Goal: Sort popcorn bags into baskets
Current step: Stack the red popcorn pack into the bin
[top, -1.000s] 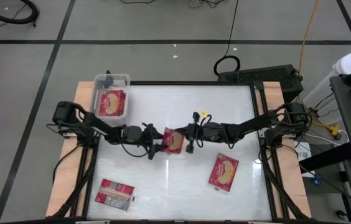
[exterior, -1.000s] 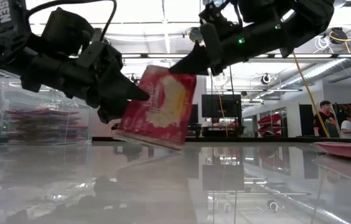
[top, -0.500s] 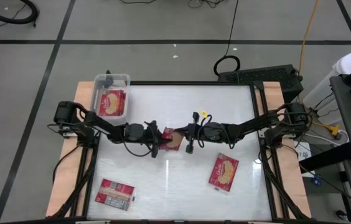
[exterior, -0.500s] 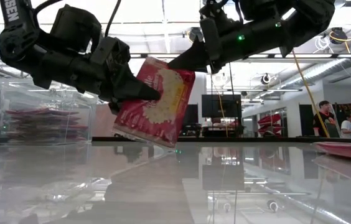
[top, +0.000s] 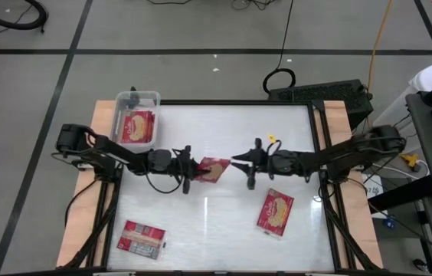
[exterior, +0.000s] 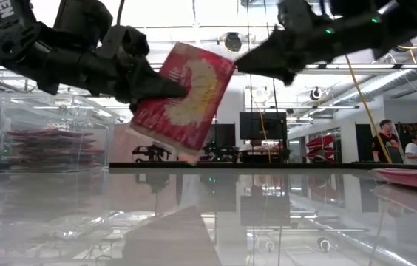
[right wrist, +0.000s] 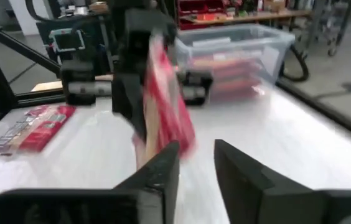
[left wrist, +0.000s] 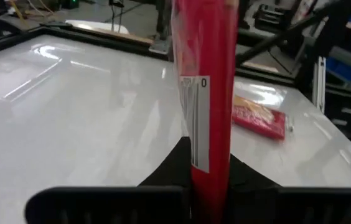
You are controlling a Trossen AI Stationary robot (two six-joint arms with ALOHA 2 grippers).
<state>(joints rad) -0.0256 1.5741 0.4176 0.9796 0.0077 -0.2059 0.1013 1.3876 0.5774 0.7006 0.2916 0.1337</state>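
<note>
A red popcorn bag (top: 216,169) with a yellow picture hangs tilted above the table's middle, and my left gripper (top: 194,170) is shut on it. In the left wrist view the bag (left wrist: 208,93) shows edge-on. My right gripper (top: 235,160) stands open just right of the bag, its fingertips (exterior: 244,62) close to the bag's upper corner but apart from it. The clear basket (top: 138,100) stands at the far left with bags (top: 137,126) lying flat inside. My left gripper pinches the bag between its two fingers at its left long edge (exterior: 165,92), about midway along. The fingers come nearly level from the table's left side. The bag is lifted clear of the table, standing on edge and leaning, its top toward the right.
Another bag (top: 276,212) lies flat right of centre near the front. A third bag (top: 141,238) lies at the near left, pale panel up. People stand in the room beyond the table (exterior: 404,148). Bare tabletop lies between the basket and the held bag.
My right gripper has let go of the bag's top and drawn back toward the table's right edge. My left gripper has taken hold of the bag and now carries it alone. The bag has risen a little and leans more.
</note>
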